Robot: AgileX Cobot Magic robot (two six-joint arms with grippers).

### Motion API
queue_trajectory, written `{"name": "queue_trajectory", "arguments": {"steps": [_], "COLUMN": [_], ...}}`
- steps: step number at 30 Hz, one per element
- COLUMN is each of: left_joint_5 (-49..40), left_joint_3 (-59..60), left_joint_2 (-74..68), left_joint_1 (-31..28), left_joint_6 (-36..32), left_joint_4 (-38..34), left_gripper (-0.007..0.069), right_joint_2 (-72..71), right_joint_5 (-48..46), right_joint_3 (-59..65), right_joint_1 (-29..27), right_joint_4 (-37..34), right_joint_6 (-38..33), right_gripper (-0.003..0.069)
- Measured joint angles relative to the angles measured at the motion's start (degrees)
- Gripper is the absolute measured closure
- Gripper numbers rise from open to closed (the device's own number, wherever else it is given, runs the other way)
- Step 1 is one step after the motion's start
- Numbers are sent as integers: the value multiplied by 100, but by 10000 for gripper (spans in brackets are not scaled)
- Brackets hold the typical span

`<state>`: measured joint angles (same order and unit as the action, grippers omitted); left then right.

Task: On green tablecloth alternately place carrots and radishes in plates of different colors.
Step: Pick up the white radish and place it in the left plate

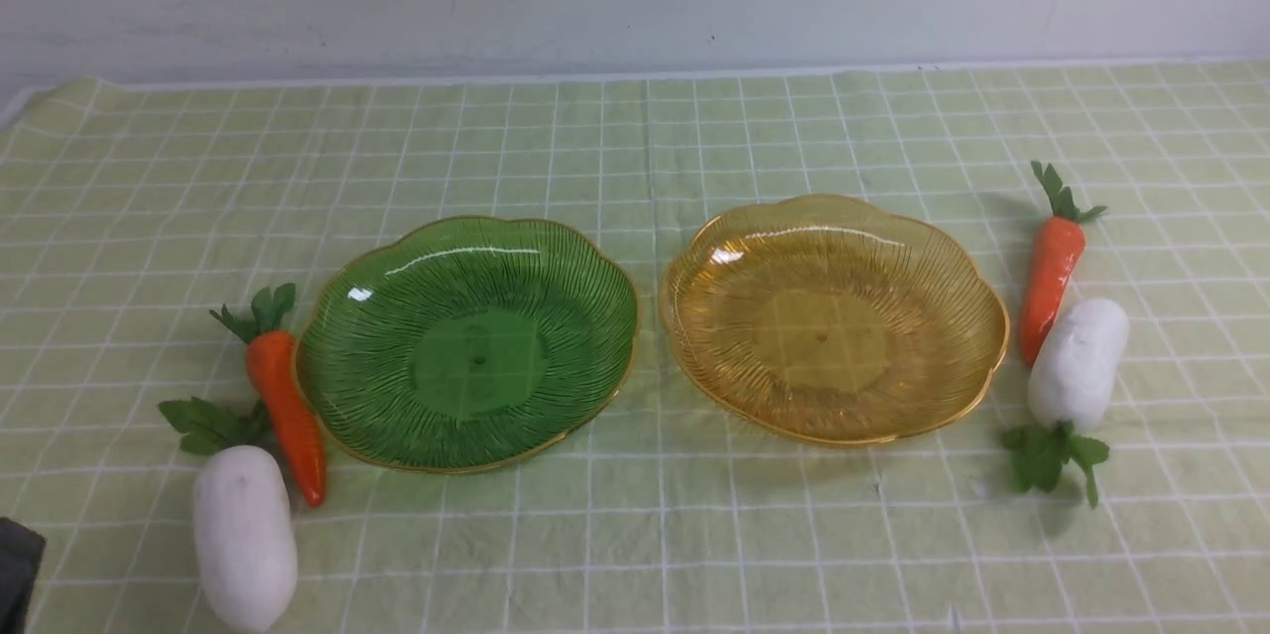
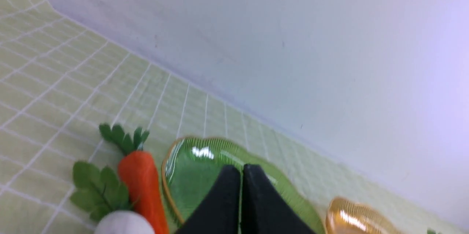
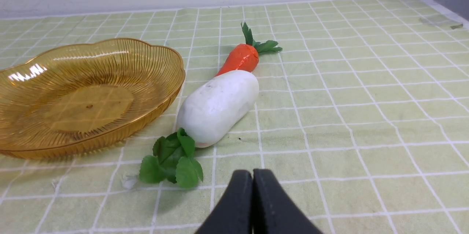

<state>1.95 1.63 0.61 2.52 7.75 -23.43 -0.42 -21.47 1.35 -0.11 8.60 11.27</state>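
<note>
Fingertips together and gripping nothing, my left gripper [image 2: 236, 175] points toward the green plate [image 2: 220, 175], while my right gripper [image 3: 253, 179], likewise pressed closed on nothing, faces the green tablecloth [image 3: 329, 135]. Both plates hold no vegetables. Left of the green plate, a carrot [image 1: 288, 406] lies close along the rim with a white radish [image 1: 245, 537] beside it; right of the amber plate [image 1: 833, 336], a second carrot [image 1: 1052, 282] and radish [image 1: 1079, 363] lie close together. Such crowding is my main worry: lowering a fingertip between neighbors could roll the radish or shove the plate. Gripping only leaves could let a vegetable slip, and the smooth, thick radishes may squirm free if I pinch them near a rounded end.
</note>
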Motion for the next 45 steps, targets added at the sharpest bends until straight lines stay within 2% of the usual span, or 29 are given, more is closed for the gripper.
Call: {"name": "queue_trajectory", "arguments": {"steps": [3, 7, 9, 11, 12, 13, 14, 16, 19, 24, 29, 34, 39, 42, 45], "left_joint_5": [477, 1770, 1866, 1592, 654, 539, 47, -2033, -4179, -5686, -5359, -4904, -4535, -4235, -3805], "left_joint_3": [0, 0, -189, -463, -1044, -1114, -1484, -2493, -3332, -3888, -3950, -3950, -3962, -3962, -3969], "left_joint_2": [0, 0, 0, 0, -20, -46, -137, -892, -2208, -4053, -5584, -6274, -6679, -6896, -7179], "left_joint_1": [0, 0, 0, 0, 0, 0, 0, 0, 0, 0, 0, 0, 0, 0, 0], "left_joint_6": [-100, -106, -93, -99, -226, -251, -324, -527, -576, -589, -180, 119, 109, 64, 64], "left_joint_4": [-50, -115, -143, -150, -144, -143, -122, 36, 392, 1063, 1654, 1949, 2150, 2182, 2193], "left_gripper": [632, 632, 632, 632, 632, 632, 632, 632, 632, 632, 632, 632, 599, 498, 293], "right_joint_2": [0, 0, 0, 0, 0, 0, 0, 0, 0, 0, 0, 202, 1353, 2296, 3121], "right_joint_5": [0, 20, 228, 528, 895, 951, 1170, 1783, 2053, 2078, 1814, 142, -1297, -2160, -2668], "right_joint_3": [0, 0, 20, 35, 35, 35, 35, 35, 35, 35, 13, -900, -2258, -3067, -3520], "right_joint_1": [0, 0, 0, 0, 0, 0, 0, 0, 0, 0, 0, 116, 235, 242, 242], "right_joint_4": [0, -24, -241, -494, -860, -926, -1153, -2008, -2554, -2737, -2763, -2593, -2448, -2448, -2564], "right_joint_6": [0, 2, 56, 173, 377, 408, 538, 1035, 1218, 1226, 1241, 953, 180, -601, -1308], "right_gripper": [673, 673, 673, 673, 673, 673, 673, 673, 673, 673, 673, 673, 673, 673, 673]}}
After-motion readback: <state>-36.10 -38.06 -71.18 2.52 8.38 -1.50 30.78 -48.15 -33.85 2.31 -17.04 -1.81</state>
